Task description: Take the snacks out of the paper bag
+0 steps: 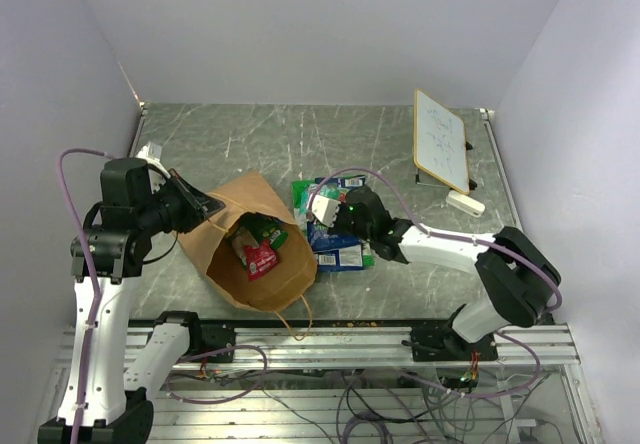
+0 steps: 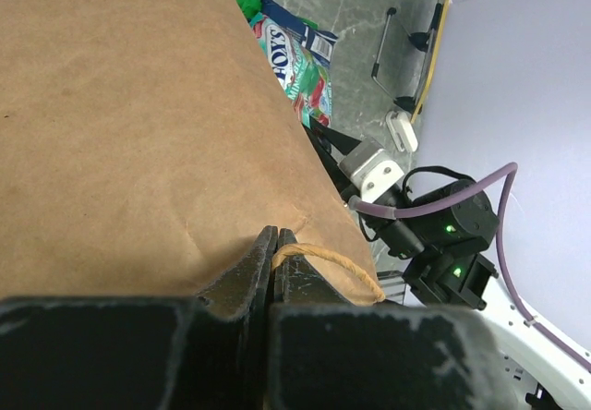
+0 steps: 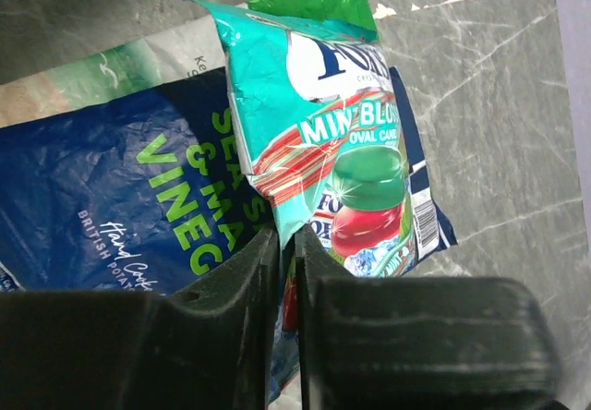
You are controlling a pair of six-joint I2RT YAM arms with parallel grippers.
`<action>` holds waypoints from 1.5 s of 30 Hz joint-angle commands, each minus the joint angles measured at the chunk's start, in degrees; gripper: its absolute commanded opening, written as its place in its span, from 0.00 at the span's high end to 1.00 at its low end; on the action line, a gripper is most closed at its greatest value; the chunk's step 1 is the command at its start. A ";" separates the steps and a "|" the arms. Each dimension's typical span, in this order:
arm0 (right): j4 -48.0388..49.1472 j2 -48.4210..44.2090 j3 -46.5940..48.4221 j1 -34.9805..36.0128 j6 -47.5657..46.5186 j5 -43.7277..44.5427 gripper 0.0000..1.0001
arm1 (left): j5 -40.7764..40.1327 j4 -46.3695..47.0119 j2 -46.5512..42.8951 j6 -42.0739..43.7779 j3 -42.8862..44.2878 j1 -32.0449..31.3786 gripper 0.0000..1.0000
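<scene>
The brown paper bag (image 1: pixel 222 262) lies on the table with its mouth held up by my left gripper (image 1: pixel 210 210). That gripper (image 2: pixel 274 236) is shut on the looped handle of the bag (image 2: pixel 120 105). A red snack packet (image 1: pixel 259 258) and a green one (image 1: pixel 267 228) show inside the mouth. Right of the bag, more snacks (image 1: pixel 338 254) lie in a pile. My right gripper (image 1: pixel 322 226) hangs low over that pile. Its jaws (image 3: pixel 287 239) pinch a corner of a teal-green packet (image 3: pixel 342 142), which rests on a dark blue chip bag (image 3: pixel 102 198).
A white framed board (image 1: pixel 441 139) stands propped at the back right, with a small white block (image 1: pixel 465 202) in front of it. Walls close the table on the left, back and right. The right arm (image 2: pixel 443 230) sits close beside the bag.
</scene>
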 commanded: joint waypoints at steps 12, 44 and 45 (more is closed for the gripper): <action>-9.38 -24.49 0.38 0.12 -0.90 -17.04 0.54 | -0.49 2.97 -3.15 -2.27 -2.93 -0.18 0.93; -17.88 5.99 15.70 31.09 -34.12 -0.93 0.45 | 3.43 3.00 -1.57 0.11 -2.64 -0.12 0.93; -17.42 6.74 16.15 31.08 -34.03 -0.05 0.45 | 3.51 2.91 -1.44 0.34 -2.53 -0.15 0.93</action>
